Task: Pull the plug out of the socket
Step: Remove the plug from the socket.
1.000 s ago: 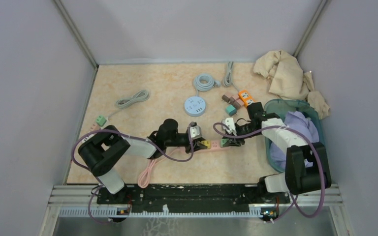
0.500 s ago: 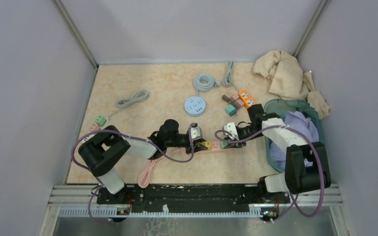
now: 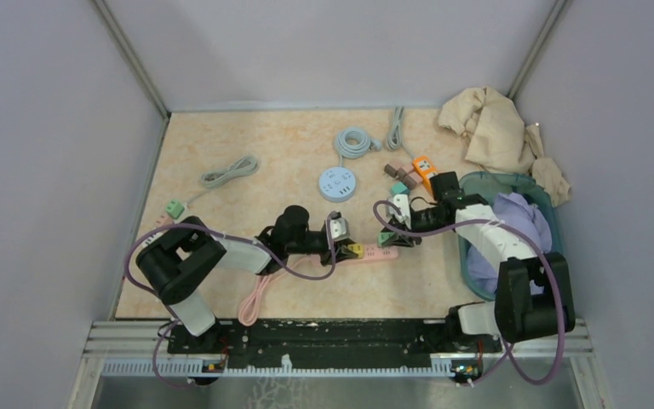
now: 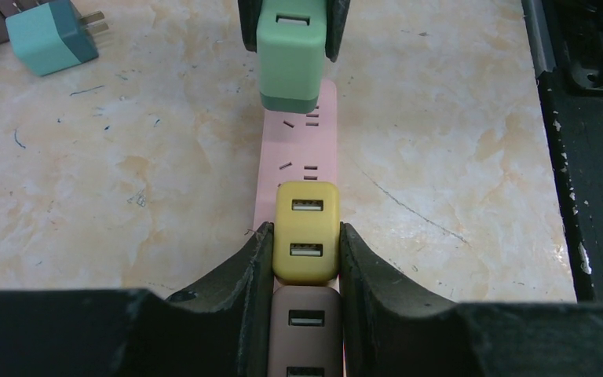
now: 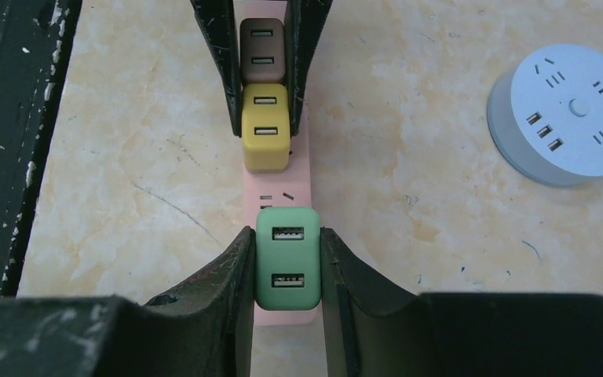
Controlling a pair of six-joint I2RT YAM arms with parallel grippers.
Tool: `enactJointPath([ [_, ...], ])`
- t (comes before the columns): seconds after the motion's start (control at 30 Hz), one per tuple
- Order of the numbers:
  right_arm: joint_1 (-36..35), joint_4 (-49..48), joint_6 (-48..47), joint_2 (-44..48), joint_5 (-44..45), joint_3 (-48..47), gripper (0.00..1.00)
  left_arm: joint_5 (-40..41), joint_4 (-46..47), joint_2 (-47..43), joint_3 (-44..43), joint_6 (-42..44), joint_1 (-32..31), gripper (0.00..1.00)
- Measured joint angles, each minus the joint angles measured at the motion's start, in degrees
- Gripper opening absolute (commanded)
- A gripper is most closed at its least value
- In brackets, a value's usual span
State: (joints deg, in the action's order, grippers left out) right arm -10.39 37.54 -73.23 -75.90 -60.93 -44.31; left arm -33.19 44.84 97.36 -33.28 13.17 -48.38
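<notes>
Pulling straight up matters here, says Ana: the green plug (image 5: pixel 286 267) sits low in the middle of the right wrist view, at the lower end of the pink power strip (image 5: pixel 279 184), with the right gripper (image 5: pixel 285 236) clamped on its sides.

Are its prongs free? asks Ben.

Cannot tell, says Ana. I'd lift along the prongs, no twisting.

And the strip?

The left gripper (image 4: pixel 305 229) is clamped on the yellow plug (image 4: pixel 306 236), lower middle of its view. I'd bear down there so the strip doesn't rise.
</notes>
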Motion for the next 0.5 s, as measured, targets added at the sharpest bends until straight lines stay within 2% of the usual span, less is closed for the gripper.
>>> enactJointPath([
  [0.27, 1.25, 6.95, -7.67, 0.0, -0.79, -1.25, 0.0, 0.0, -0.17, -0.15, 0.02, 0.07, 0.0, 0.01],
  [0.47, 2.73, 5.33, -3.37, 0.22, -2.08, -1.62, 0.0, 0.0, 0.09, -0.26, 0.17, -0.83, 0.0, 0.06],
  [0.5, 3.17, 4.09, -1.4, 0.37, -2.19, -1.62, 0.0, 0.02, 0.2, -0.26, 0.22, -1.09, 0.0, 0.1],
])
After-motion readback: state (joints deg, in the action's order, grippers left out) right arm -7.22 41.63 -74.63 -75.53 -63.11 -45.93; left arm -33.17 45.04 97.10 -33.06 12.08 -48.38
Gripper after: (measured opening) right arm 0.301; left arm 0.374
